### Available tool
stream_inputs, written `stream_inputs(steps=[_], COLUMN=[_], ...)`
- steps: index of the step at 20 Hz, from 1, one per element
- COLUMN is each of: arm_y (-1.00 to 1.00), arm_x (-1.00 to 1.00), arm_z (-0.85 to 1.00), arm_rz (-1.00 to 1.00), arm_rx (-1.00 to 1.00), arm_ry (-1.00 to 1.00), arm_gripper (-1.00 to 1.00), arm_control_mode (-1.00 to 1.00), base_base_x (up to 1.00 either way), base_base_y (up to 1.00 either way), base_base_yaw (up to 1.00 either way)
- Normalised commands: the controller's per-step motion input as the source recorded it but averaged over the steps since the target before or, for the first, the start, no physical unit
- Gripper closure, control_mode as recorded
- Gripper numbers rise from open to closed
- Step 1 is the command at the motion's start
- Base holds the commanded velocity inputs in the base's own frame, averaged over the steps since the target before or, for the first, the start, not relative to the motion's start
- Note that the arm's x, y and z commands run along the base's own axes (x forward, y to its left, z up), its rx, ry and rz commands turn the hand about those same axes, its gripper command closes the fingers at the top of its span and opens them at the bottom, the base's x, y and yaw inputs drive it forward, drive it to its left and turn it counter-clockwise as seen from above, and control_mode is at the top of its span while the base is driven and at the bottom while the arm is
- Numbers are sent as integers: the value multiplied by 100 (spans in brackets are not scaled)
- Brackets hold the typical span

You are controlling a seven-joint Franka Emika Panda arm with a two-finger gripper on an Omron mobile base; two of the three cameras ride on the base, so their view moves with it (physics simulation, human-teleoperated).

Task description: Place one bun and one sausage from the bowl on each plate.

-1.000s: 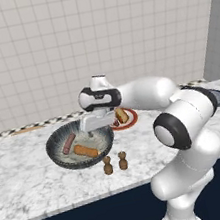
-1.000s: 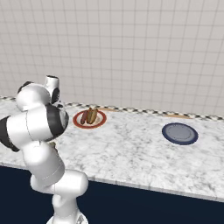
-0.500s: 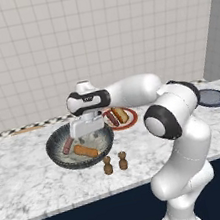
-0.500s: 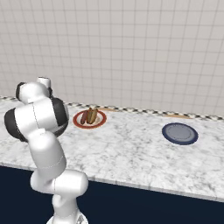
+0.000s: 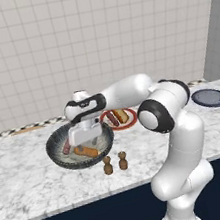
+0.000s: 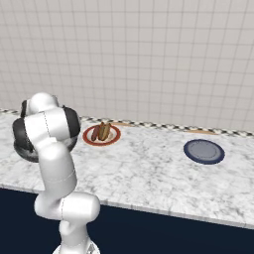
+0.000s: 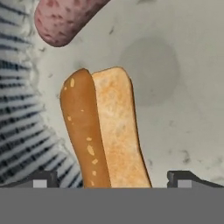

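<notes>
1. Shifting slightly toward 9 o'clock, the tool (image 5: pixel 85 138) now hangs over the bowl (image 5: pixel 57 147), which holds one bun (image 5: pixel 85 151) and one sausage (image 5: pixel 66 147).
2. Right base view: the navy plate (image 6: pixel 204 151) sits bare at 3 o'clock.
3. Hand view: tool wide open, gripping nothing, bun between its tips. No writing legible.

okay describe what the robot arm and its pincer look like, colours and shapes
The glossy white arm is built of rounded tube-like segments joined by dark grey ring joints, with a black band at the wrist. Its pincer hangs from a white boxy hand and ends in two small dark fingertips. No cables or markings are discernible.
</notes>
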Motion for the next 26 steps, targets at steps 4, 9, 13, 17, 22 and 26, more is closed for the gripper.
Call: stream_inputs(steps=[4,9,13,17,22,26], arm_y=[8,4,2,0,0,0], arm_x=[0,-1,-1,0,0,0], arm_z=[-15,-11,-19,-15,-3,1], arm_rz=[1,1,0,0,0,0], arm_rx=[0,0,0,0,0,0], arm_ry=[1,0,0,0,0,0], arm_gripper=[-100,-100,-100,-100,100,100], arm_control_mode=[-100,-100,-100,-100,-100,-100], base_base_x=[0,0,0,0,0,0], base_base_y=[0,0,0,0,0,0], base_base_yaw=[0,0,0,0,0,0])
